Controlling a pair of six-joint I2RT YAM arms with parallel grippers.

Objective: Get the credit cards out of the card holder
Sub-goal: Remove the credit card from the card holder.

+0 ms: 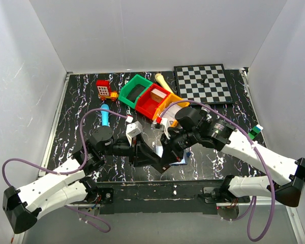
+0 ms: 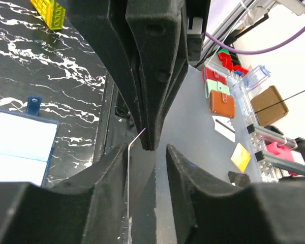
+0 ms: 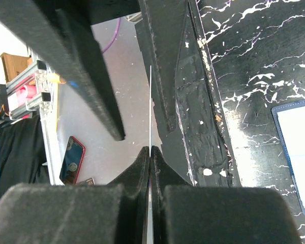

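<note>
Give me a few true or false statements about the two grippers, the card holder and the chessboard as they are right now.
1. The right gripper is shut on a thin pale card seen edge-on. True.
2. The dark navy bifold card holder lies folded shut. False: it lies open, pale inner panels up.
3. The black-and-white chessboard sits in the far right corner of the black marbled table. True.
4. The left gripper is fully shut. False: a gap shows between its fingers, with the card's edge in it.
</note>
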